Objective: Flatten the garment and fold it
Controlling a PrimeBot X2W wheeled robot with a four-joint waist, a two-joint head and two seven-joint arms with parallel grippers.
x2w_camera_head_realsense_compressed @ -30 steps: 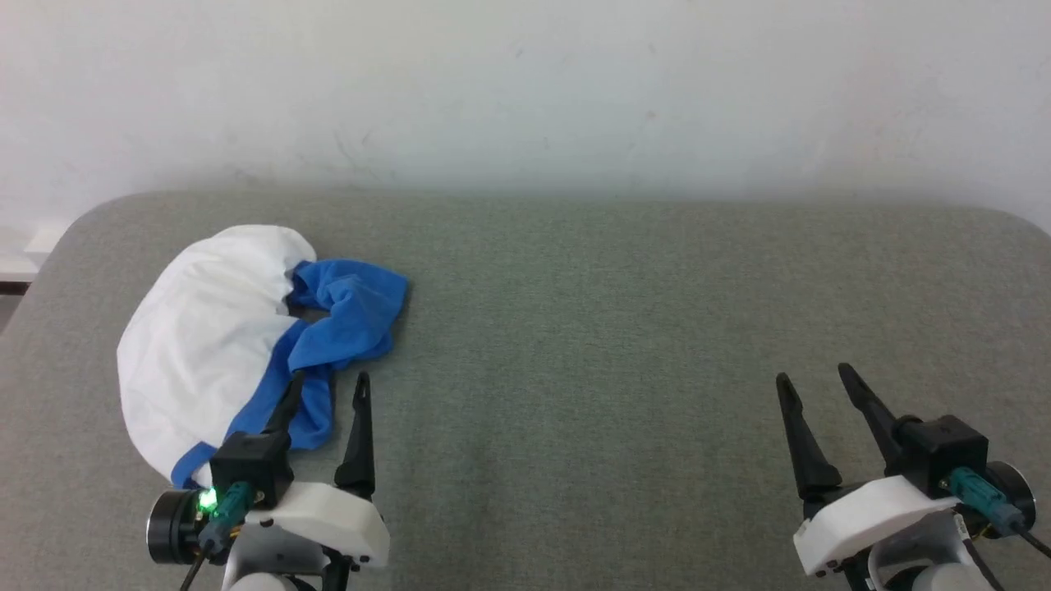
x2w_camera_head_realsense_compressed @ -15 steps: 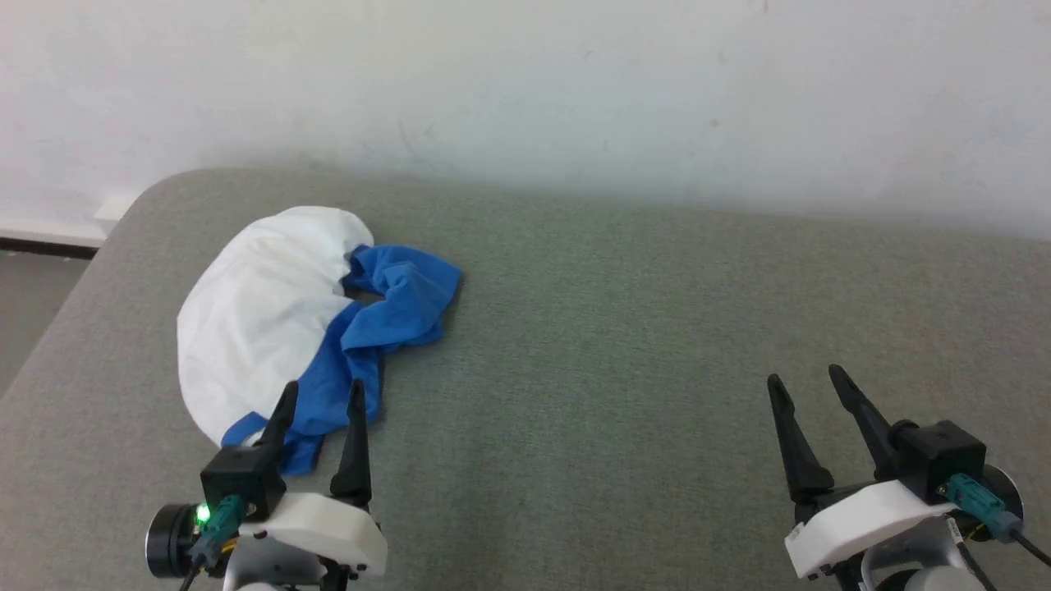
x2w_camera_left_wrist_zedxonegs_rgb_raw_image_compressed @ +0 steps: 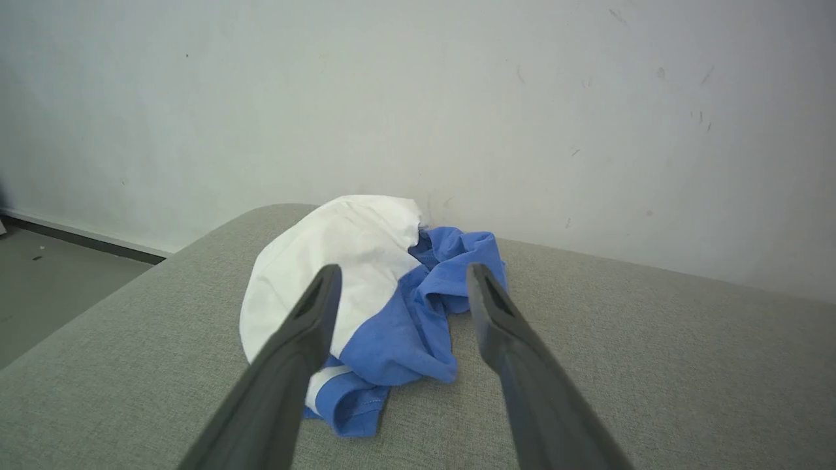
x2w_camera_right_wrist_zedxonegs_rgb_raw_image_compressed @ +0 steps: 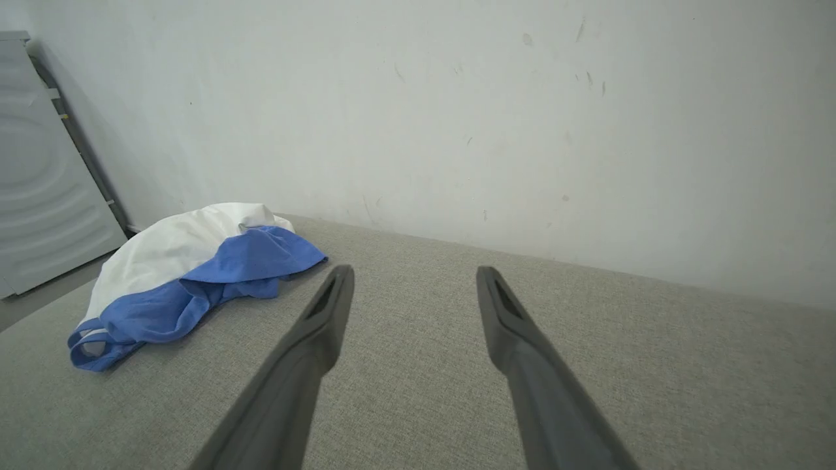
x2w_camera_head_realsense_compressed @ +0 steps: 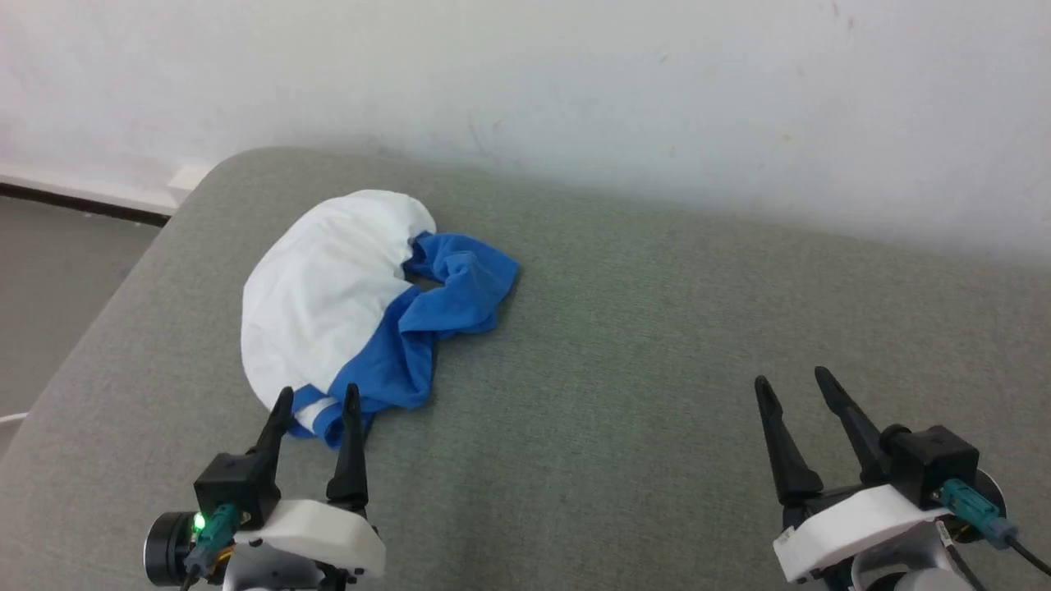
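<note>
The garment lies crumpled in a mound on the left part of the grey padded table: a white body with bunched royal-blue cloth along its right and near sides. It also appears in the left wrist view as the garment and at the left of the right wrist view as the garment. My left gripper stands open just short of the garment's near blue hem, nothing between its fingers. My right gripper is open over bare table at the lower right, far from the cloth.
A white wall runs behind the table's far edge. The table's rounded left corner drops to a grey floor. A pale grey panel leans at the left in the right wrist view.
The head camera has swung left, so the whole scene shifted right in view. My left gripper now sits nearer the garment's near hem; both grippers stay open.
</note>
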